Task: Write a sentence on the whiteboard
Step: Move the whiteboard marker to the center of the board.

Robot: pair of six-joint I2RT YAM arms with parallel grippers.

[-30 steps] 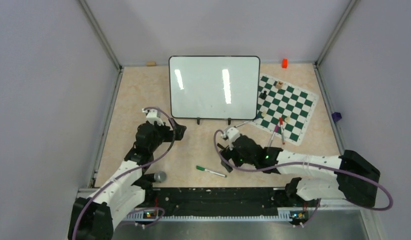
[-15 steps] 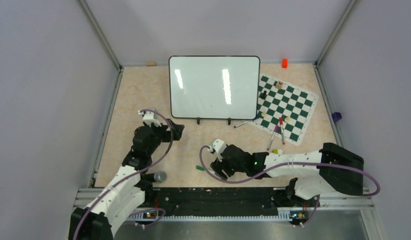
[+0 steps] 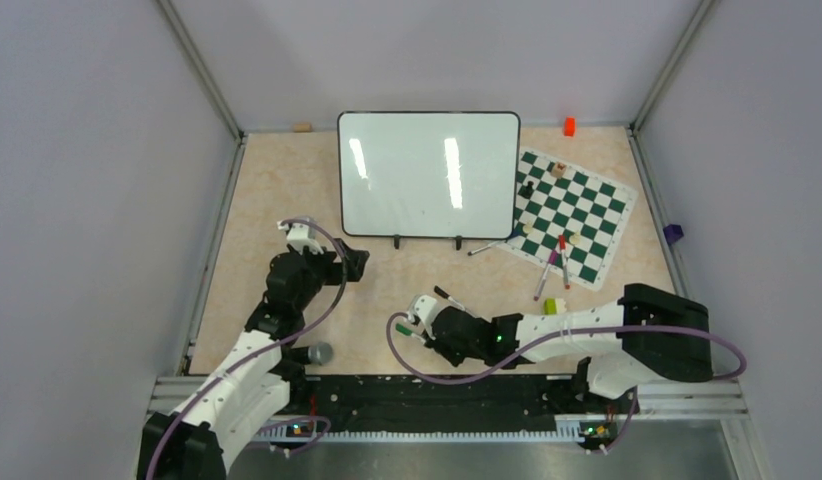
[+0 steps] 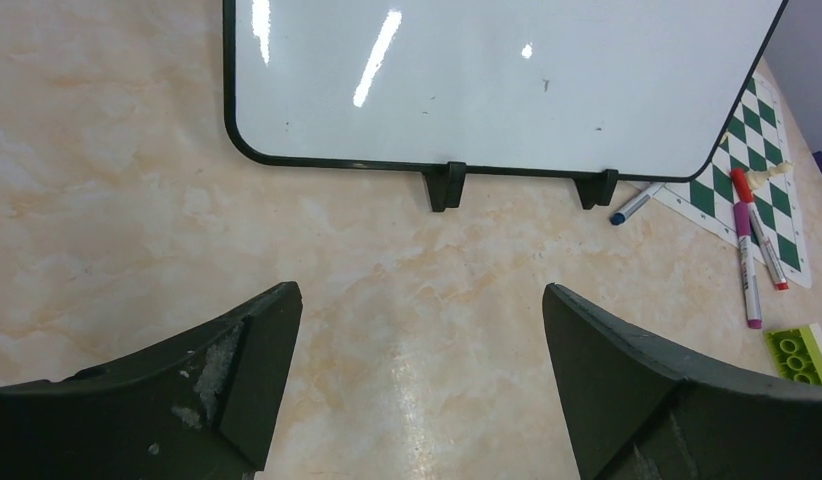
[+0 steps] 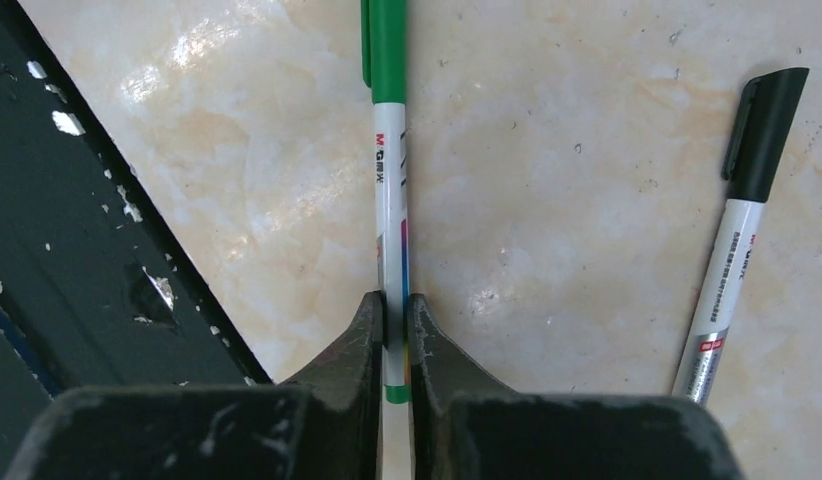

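The whiteboard [image 3: 428,175] stands on its 2 small black feet at the far middle of the table [image 3: 277,190], its glossy face bare except for reflected ceiling lights and a few faint specks. No word of the sentence is on it yet, so the writing itself is entirely ahead.

What is under way is the pickup of a pen. At the near edge of the table, well apart from the board, the right end effector [image 5: 392,310] has its 2 fingers pinched nearly together on the white barrel of a green marker [image 5: 390,200]. The grip sits low on the barrel, close to the end away from the cap. The green cap appears to be on, and whether the pen has left the table cannot be told. A black-capped marker [image 5: 737,240] lies just beside it, untouched.

The left end effector [image 4: 419,295] hangs spread wide and holds nothing, aimed at the bare table in front of the board's lower left corner.

Judging from this, the cap must come off and the pen must be carried to the board before any of the sentence can be written. The free left arm looks placed to help uncap or to steady the board.

Off to the right, spare markers [image 3: 553,262] lie on a green-and-white chess mat [image 3: 577,205].
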